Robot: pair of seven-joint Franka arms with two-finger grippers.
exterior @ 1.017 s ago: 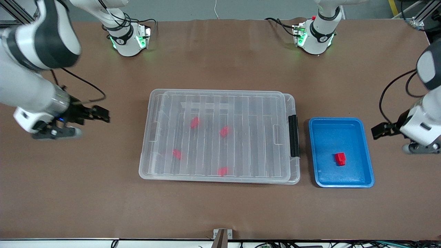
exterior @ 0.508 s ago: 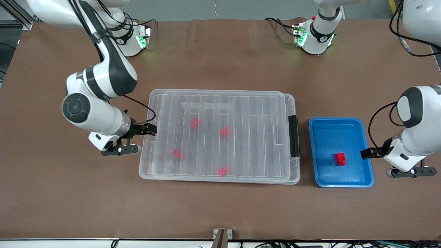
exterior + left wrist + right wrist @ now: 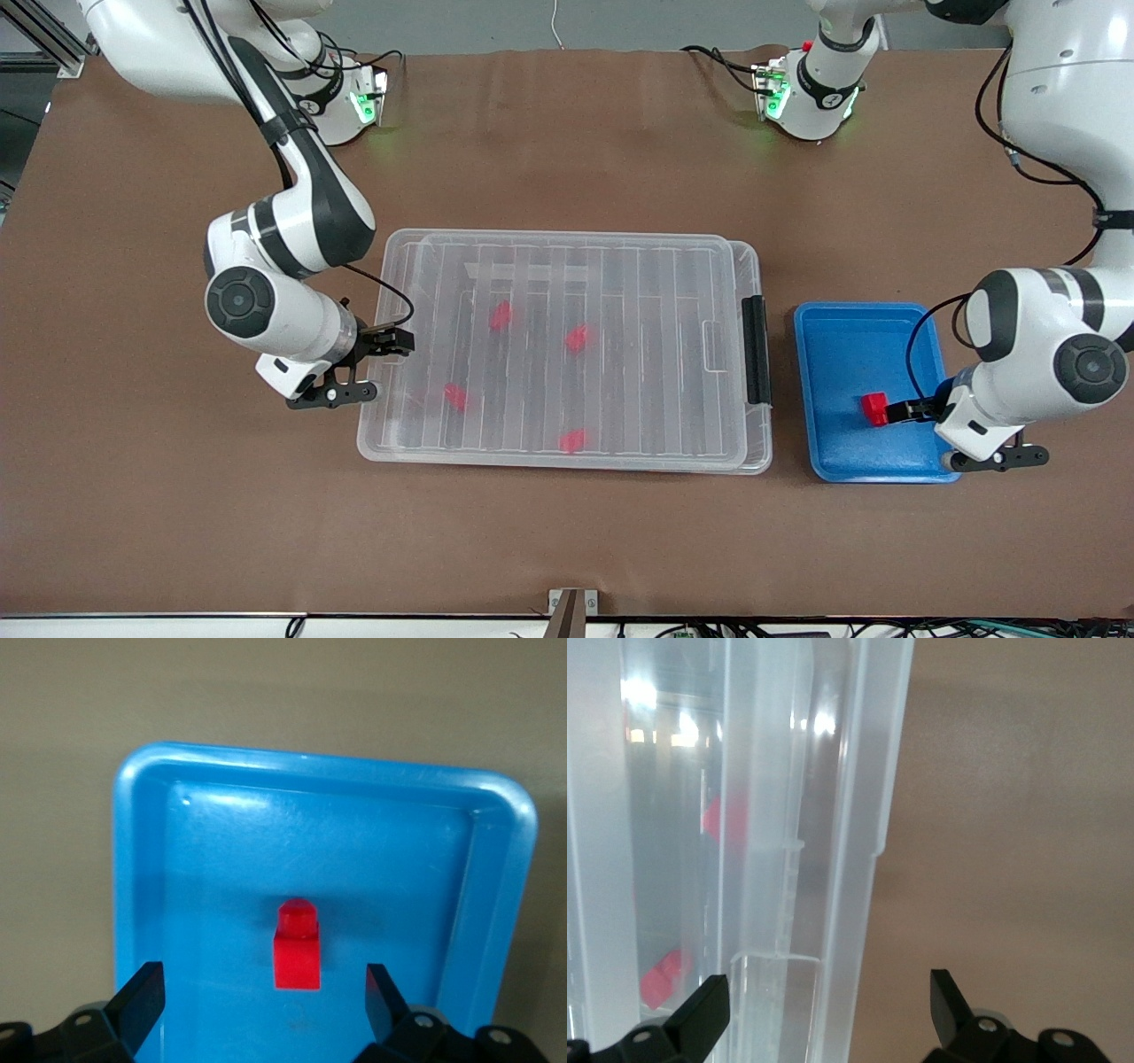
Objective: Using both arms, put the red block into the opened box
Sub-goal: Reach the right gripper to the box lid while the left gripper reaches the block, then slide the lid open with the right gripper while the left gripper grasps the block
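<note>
Block: small bright red plastic block [image 3: 875, 408] lies in the shallow blue plastic tray [image 3: 833, 461].
Left gripper [image 3: 266, 992]: fingers spread, above the block, not touching.
Right gripper [image 3: 396, 340]: fingers spread, at the lidded clear plastic box's [image 3: 567, 257] end rim.

Both arms have swung inward. The right gripper [image 3: 400, 341], fingers spread, has advanced toward 3 o'clock to the box [image 3: 563, 347] end rim. The left gripper [image 3: 897, 413], likewise spread, has moved toward 9 o'clock over the blue tray [image 3: 833, 332], nearing the red block [image 3: 874, 408].
</note>
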